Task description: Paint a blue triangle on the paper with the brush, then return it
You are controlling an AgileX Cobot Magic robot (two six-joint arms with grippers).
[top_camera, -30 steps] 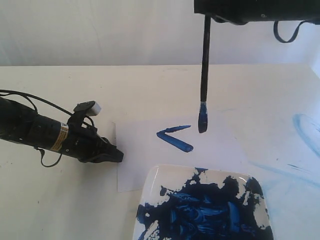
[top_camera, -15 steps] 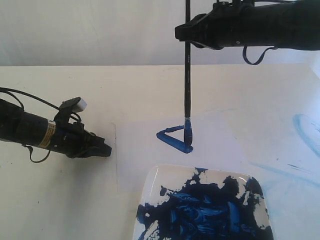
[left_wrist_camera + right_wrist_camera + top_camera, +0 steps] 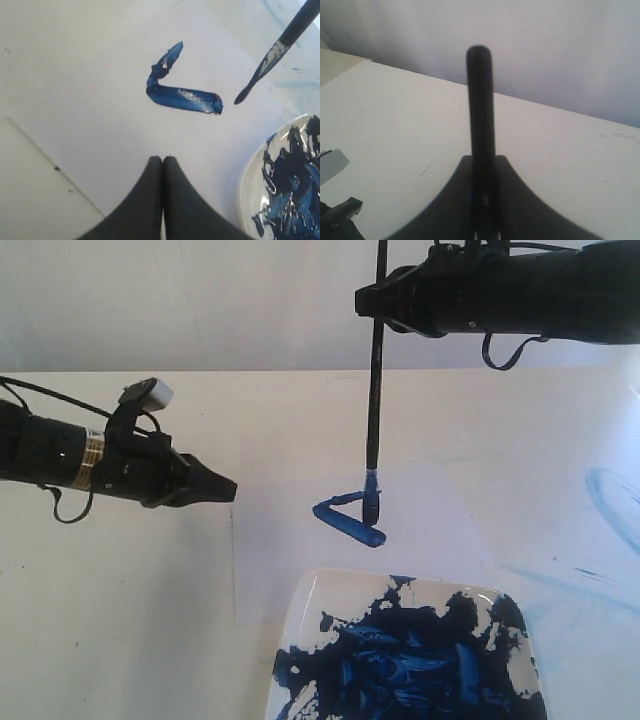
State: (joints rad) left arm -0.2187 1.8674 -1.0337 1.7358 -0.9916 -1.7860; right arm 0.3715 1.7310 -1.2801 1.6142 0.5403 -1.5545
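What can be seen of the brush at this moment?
The brush is long and thin, with a straight black handle, a small silver ferrule and bristles soaked in dark-blue paint. It hangs almost upright, tip down, clamped high on the handle by the right gripper. The tip sits at the open end of the unfinished blue triangle on the paper; whether it touches the sheet cannot be told.

brush (image 3: 375, 390) lowered, left claw (image 3: 232, 486) raised
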